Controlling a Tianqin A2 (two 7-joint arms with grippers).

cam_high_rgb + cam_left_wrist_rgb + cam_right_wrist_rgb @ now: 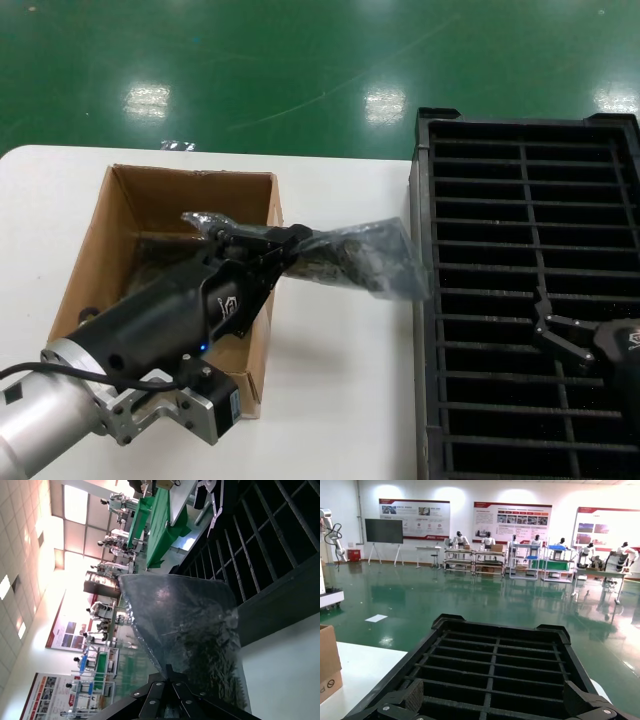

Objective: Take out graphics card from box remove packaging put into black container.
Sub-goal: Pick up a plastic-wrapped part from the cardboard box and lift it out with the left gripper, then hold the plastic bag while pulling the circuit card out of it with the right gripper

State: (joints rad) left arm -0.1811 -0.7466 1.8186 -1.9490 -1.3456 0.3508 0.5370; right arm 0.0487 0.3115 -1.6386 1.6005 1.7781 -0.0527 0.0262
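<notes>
My left gripper (297,236) is shut on the middle of the packaging (362,258), a crinkly translucent bag with the dark graphics card inside. It holds the bag in the air between the brown cardboard box (110,228) and the black container (500,170). In the left wrist view the bag (192,630) hangs just past my closed fingertips (169,670), with the container (260,555) beyond. My right gripper (549,326) is open and empty above the container's slots; its pads (412,697) frame the ribs (495,655).
The white table (340,400) carries the box on the left and the container on the right. More dark bagged items lie inside the box (160,250). A green floor lies beyond the table's far edge.
</notes>
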